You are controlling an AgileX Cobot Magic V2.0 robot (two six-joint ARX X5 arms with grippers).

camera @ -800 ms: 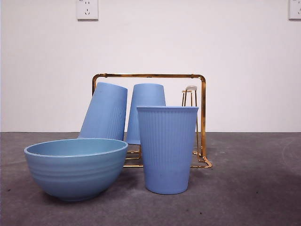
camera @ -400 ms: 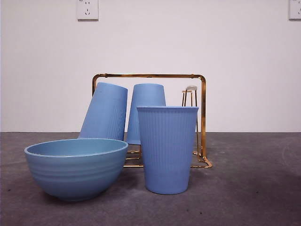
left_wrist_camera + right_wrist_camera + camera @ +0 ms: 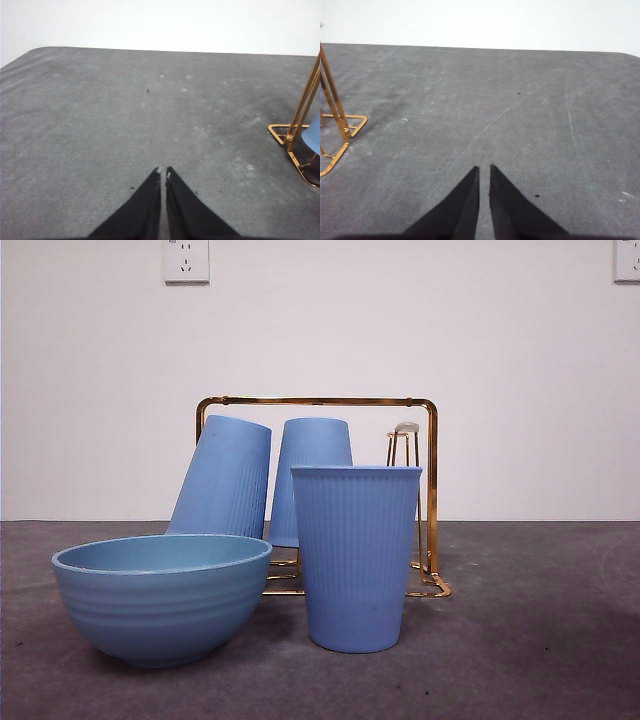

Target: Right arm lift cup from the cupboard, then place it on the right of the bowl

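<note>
A light-blue ribbed cup stands upright on the grey table, just right of the wide light-blue bowl. Behind them the gold wire cupboard holds two more cups upside down, one tilted and one straight. Neither arm shows in the front view. My right gripper is shut and empty over bare table, with the cupboard's corner off to its side. My left gripper is shut and empty, with the cupboard's other corner and a bit of a cup at the picture's edge.
A bare peg stands at the cupboard's right end. A white wall with sockets rises behind the table. Grey table lies open to the right of the standing cup.
</note>
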